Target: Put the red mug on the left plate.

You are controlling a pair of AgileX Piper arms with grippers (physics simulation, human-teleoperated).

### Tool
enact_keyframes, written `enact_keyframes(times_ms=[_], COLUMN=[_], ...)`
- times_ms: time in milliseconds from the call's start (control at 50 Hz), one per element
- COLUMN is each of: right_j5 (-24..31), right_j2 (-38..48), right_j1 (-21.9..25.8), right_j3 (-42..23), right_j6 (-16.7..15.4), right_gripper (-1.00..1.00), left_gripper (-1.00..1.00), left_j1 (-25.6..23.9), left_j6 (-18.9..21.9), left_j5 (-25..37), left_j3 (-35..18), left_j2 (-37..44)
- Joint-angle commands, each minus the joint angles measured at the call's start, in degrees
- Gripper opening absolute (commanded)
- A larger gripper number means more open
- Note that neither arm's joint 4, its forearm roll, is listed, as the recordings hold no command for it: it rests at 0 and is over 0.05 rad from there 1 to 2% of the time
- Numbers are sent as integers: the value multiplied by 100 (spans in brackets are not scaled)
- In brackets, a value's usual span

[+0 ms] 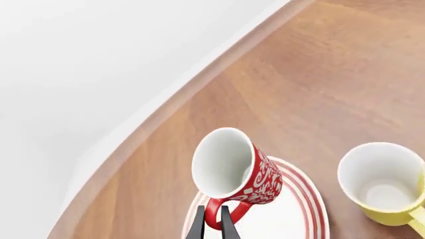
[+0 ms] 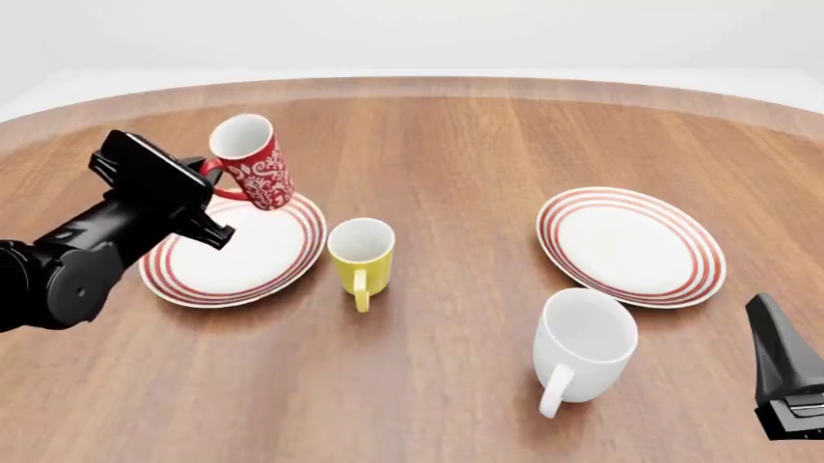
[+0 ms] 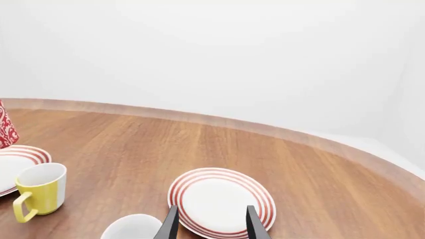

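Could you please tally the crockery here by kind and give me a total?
Mugs: 3: the red mug, held by its handle in the left gripper, a yellow mug, a white mug.
Plates: 2: the left plate, the right plate.
Total: 5.

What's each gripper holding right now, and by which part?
The left gripper holds the red mug by its loop handle, tilted above the left plate. The right gripper is open and holds nothing.
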Motion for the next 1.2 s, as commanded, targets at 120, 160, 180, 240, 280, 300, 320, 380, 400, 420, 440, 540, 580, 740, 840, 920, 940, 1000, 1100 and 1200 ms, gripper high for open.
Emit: enact_keyframes(times_ms=[120,160,180,240,280,300,320,380,400,420,440,540,580,740,840,920,940,1000,1100,1200], right_j5=[-4,-6,-6,-8,-10,-14,-14,-17,-17,-17,-19,-18,-19,-21,-22,-24,-25,-26,-31,-35], right_j2=[0,0,0,0,0,0,0,0,0,0,0,0,0,0,0,0,0,0,0,0], right_j1=[2,3,3,2,6,8,8,10,10,10,12,8,9,7,7,10,11,13,14,15], right_j3=[0,0,0,1,1,1,1,1,1,1,2,1,1,1,2,2,2,2,2,1], right_j6=[-7,-9,-9,-5,-6,-9,-9,-12,-11,-12,-14,-12,-14,-16,-16,-21,-21,-25,-27,-29], right_gripper=[100,100,100,100,100,100,100,100,100,100,100,100,100,100,100,100,100,100,100,100], left_gripper=[-100,-100,-100,-100,-100,-100,-100,-100,-100,-100,-100,-100,-100,-100,-100,-100,-100,-100,-100,-100], left_j1=[546,538,538,572,589,592,592,609,618,619,628,647,663,731,752,760,755,771,814,840], left_j6=[54,42,42,43,16,-11,-11,-43,-47,-62,-69,-60,-41,-1,24,36,50,73,75,67], left_j5=[-855,-885,-885,-1039,-1083,-1124,-1125,-1232,-1260,-1261,-1283,-1386,-1420,-1520,-1509,-1466,-1470,-1464,-1499,-1558], left_j3=[178,194,194,223,217,214,214,222,222,222,219,230,230,241,270,266,272,272,256,245], left_j2=[567,600,600,740,794,848,849,982,1011,1025,1063,1193,1243,1380,1356,1340,1341,1344,1417,1549])
